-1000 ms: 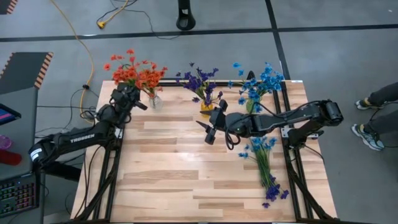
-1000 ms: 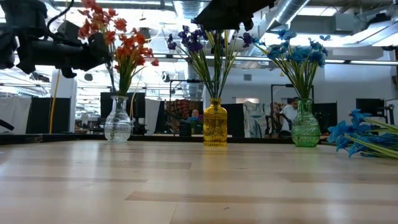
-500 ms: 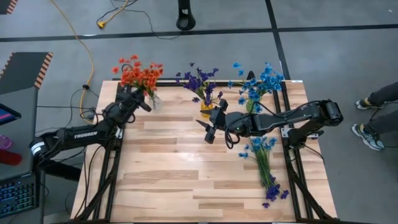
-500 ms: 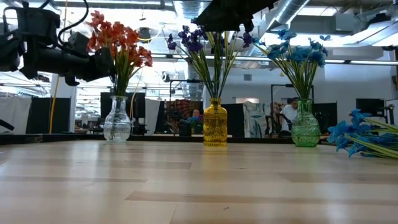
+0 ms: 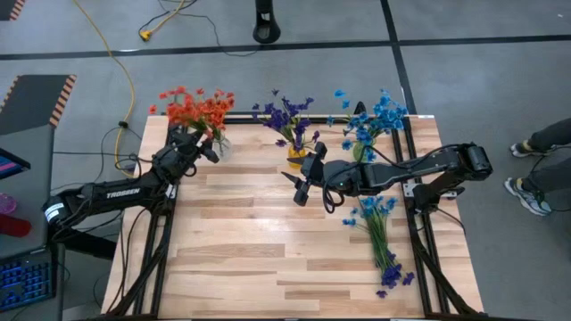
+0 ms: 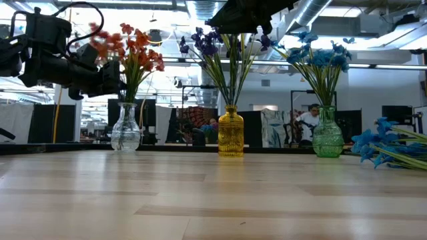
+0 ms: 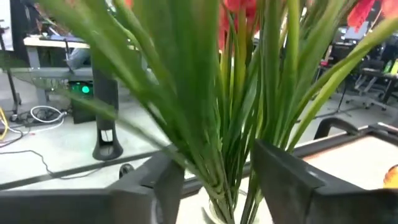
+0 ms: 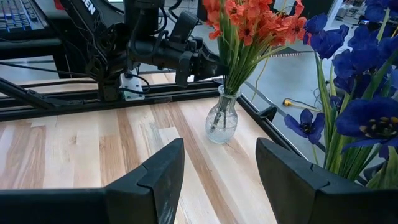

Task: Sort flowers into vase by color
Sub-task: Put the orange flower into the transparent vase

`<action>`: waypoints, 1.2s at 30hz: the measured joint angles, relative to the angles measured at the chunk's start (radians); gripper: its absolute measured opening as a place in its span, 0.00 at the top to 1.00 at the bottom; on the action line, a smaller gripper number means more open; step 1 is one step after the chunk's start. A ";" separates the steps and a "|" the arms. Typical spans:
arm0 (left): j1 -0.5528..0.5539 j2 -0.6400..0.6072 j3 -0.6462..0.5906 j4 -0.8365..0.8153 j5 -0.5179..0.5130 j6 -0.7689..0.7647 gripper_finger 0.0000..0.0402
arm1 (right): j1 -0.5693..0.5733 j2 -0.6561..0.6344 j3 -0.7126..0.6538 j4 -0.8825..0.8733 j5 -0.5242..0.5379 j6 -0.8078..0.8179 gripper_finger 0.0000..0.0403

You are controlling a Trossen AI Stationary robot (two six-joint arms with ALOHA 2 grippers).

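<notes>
Orange-red flowers (image 5: 198, 107) stand with their stems in a clear glass vase (image 6: 126, 131) at the table's far left. My left gripper (image 5: 208, 148) is open just above the vase's mouth, its two fingers on either side of the green stems (image 7: 227, 149). Purple flowers (image 5: 287, 114) stand in a yellow vase (image 6: 231, 133), and blue flowers (image 5: 370, 116) in a green vase (image 6: 327, 133). Loose blue blossoms (image 5: 370, 207) and purple blossoms (image 5: 393, 276) lie on long stems at the table's right. My right gripper (image 5: 300, 191) hovers open near the table's middle, holding nothing.
The three vases stand in a row along the far edge. A person's shoes (image 5: 528, 192) show beyond the table's right edge. A keyboard (image 5: 22, 281) and a red thing lie on a side table at the left. Bare wood lies across the left and middle of the near half.
My left gripper has come down and a little toward the table's right, close to the clear vase. The orange-red sprig that stood higher than the rest has sunk into the vase and now stands among the other orange-red flowers.
</notes>
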 joint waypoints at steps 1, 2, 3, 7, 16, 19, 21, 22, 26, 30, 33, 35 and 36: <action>0.000 0.000 0.000 -0.007 0.006 0.000 0.54 | 0.000 0.000 0.000 0.000 0.000 0.000 0.44; 0.000 0.000 0.000 -0.015 0.010 0.000 0.51 | 0.000 0.000 0.000 0.000 0.000 0.000 0.44; 0.000 0.000 0.000 -0.019 0.017 -0.001 0.48 | 0.000 0.000 0.000 0.000 0.000 0.000 0.44; 0.000 0.000 0.000 -0.019 0.063 0.010 0.39 | 0.000 0.000 0.000 0.000 0.000 0.000 0.44; 0.000 0.000 0.000 -0.025 0.084 0.035 0.34 | 0.000 0.000 0.000 0.000 0.000 -0.003 0.44; 0.000 0.000 0.000 -0.032 0.084 0.039 0.34 | 0.000 0.000 0.000 0.000 0.000 -0.003 0.44; 0.000 0.000 0.000 -0.039 0.082 0.070 0.34 | 0.000 0.000 0.000 0.000 0.000 -0.003 0.44; 0.000 0.000 0.001 -0.041 0.082 0.085 0.34 | 0.000 0.000 0.000 0.000 0.000 -0.003 0.44; 0.000 -0.001 0.063 -0.177 0.081 0.098 0.34 | 0.000 0.000 0.000 0.000 0.000 -0.002 0.44; 0.000 0.000 0.208 -0.515 0.081 0.124 0.34 | 0.000 0.000 0.000 0.000 0.000 -0.002 0.44; 0.000 0.000 0.314 -0.722 0.080 0.121 0.34 | 0.000 0.000 0.000 0.000 0.000 -0.002 0.44; 0.000 0.000 0.363 -0.798 0.080 0.117 0.35 | 0.000 0.000 0.000 0.000 0.000 -0.002 0.44; 0.000 0.000 0.380 -0.823 0.081 0.118 0.35 | 0.000 0.000 0.000 0.000 0.000 -0.002 0.44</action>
